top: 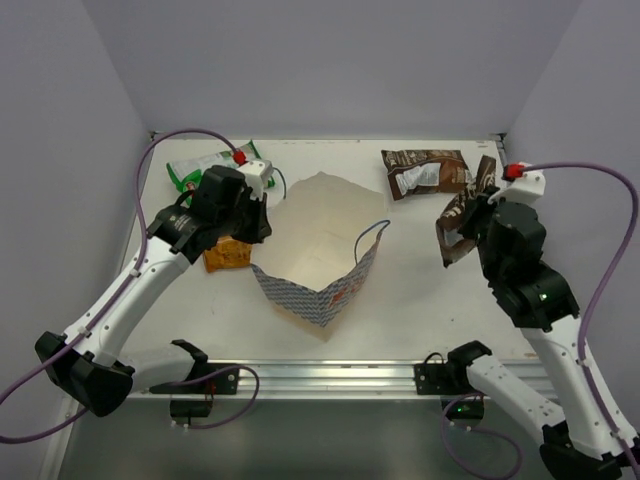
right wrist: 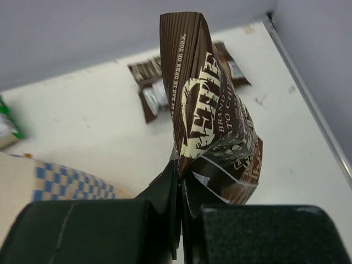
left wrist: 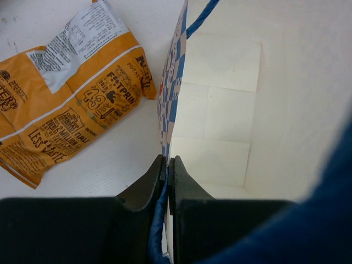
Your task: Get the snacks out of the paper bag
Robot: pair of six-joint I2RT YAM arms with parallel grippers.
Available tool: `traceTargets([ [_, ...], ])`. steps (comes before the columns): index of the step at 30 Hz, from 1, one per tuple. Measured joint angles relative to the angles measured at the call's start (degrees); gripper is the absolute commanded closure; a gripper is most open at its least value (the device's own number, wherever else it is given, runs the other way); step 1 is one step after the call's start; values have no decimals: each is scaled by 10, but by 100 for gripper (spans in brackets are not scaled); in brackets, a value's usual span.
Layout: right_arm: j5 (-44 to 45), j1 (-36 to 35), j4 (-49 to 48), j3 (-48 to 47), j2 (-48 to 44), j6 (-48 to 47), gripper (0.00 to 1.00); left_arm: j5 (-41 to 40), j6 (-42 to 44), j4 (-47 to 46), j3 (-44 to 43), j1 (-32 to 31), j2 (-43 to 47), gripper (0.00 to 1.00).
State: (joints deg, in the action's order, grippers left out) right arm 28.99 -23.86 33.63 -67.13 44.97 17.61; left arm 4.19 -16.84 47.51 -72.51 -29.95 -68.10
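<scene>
Tan paper, with a blue-and-white checkered band along the top of its walls, makes the paper bag (top: 318, 265), which stands open in the middle of the white table (top: 420, 320). In the left wrist view its inside (left wrist: 220, 110) shows pale paper with straight fold lines. A thin blue cord handle rises from the right rim.

The left gripper (top: 255, 225) is clenched on the left rim of the bag. In the left wrist view it (left wrist: 166, 170) has one black finger outside the wall and one inside, with only the paper and a piece of blue cord between them.

Just left of the bag the orange packet (left wrist: 71, 104) lies flat and crinkled. On it I can read "LESS WASTE" and a big "43"; the small white panel is too fine to read.

The right gripper (right wrist: 180, 176) is pinched tight on the lower edge of a dark brown packet (right wrist: 212, 126), which it holds upright above the table, right of the bag. Its large cream letters seem to say "KETTLE", with "BRAND" below; the foil is creased and shiny.

A second brown packet (top: 425, 172) lies flat near the far edge. The green-and-white packet (top: 200, 170) lies at the far left corner, its print unreadable.
</scene>
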Motion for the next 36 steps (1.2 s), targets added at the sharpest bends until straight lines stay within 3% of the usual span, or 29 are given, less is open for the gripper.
traceTargets([
  [4, -2, 45, 20, 103, 16, 33, 100, 5, 1, -3, 0, 0, 0, 100],
  [8, -14, 90, 37, 160, 89, 61, 100, 9, 1, -4, 0, 0, 0, 100],
  [15, -78, 101, 1, 126, 242, 82, 100, 16, 0, -13, 0, 0, -1, 96],
  [19, -132, 102, -20, 62, 377, 90, 97, 16, 0, -17, 0, 0, -2, 84],
  [23, -188, 101, -36, 34, 440, 99, 66, 17, -2, -23, 0, 0, -2, 67],
  [25, -209, 101, -37, 33, 440, 100, 59, 17, -4, -25, -3, 0, -3, 64],
  [31, -233, 101, -33, 30, 397, 89, 27, 27, -10, -36, -22, 0, -3, 40],
  [36, -241, 101, -1, -8, 295, 66, 10, 44, -12, -39, -38, 0, -1, 4],
])
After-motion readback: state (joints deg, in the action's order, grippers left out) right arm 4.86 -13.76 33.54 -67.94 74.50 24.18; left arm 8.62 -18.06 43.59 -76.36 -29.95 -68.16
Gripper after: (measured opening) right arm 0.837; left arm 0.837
